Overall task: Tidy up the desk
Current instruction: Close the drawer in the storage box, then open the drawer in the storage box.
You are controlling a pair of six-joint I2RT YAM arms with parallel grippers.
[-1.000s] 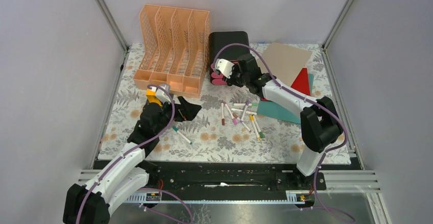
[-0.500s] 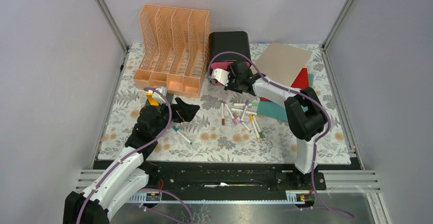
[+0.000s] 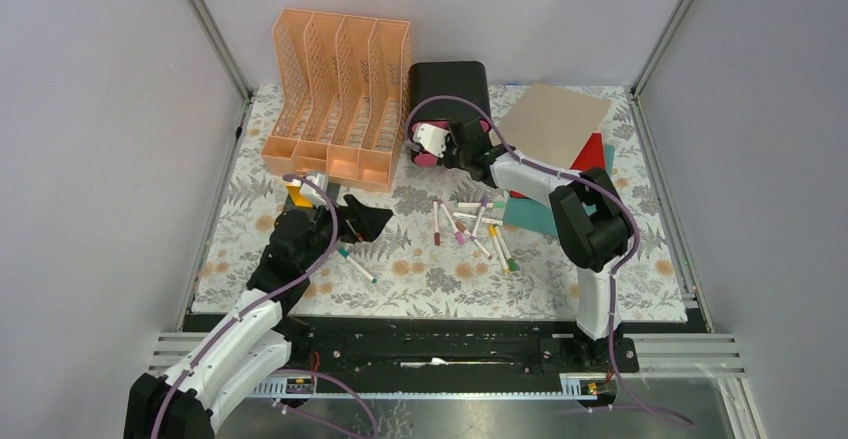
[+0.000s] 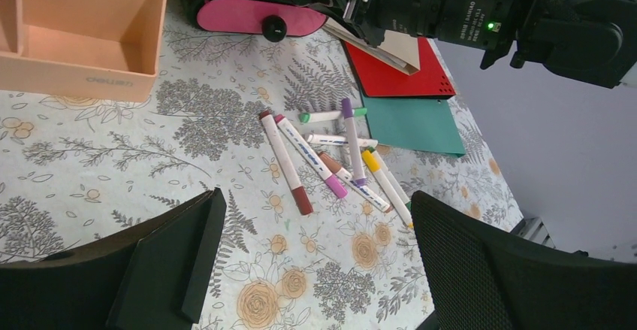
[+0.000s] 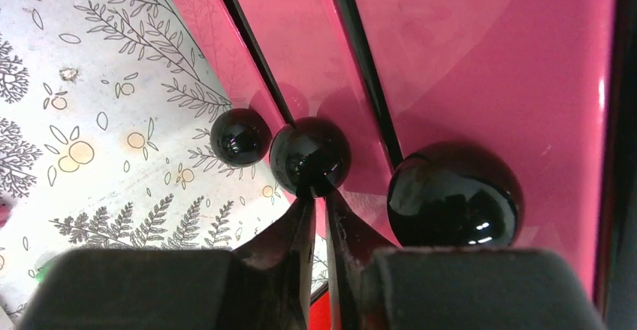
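The desk [image 3: 430,281] is covered with a fern-and-flower cloth. A black drawer box [image 3: 450,84] with pink fronts [image 5: 451,59] stands at the back. My right gripper [image 5: 319,195] is against the pink fronts, its fingers pinched almost together with the tips on the middle black knob [image 5: 309,155]. From above, the right gripper [image 3: 432,153] sits at the box's front. My left gripper [image 4: 315,210] hovers wide open over bare cloth, holding nothing. Several markers [image 4: 330,157] lie scattered beyond it, mid-desk [image 3: 470,224].
An orange slotted file rack [image 3: 340,89] stands at the back left. Tan [image 3: 555,119], red [image 3: 592,159] and teal [image 3: 540,217] folders lie overlapped at the back right. One marker [image 3: 355,262] lies near the left gripper [image 3: 365,221]. Metal posts edge the desk.
My right gripper has moved in toward the drawer box and pinched its fingers together on the knob. The left arm has hardly shifted and stays open.
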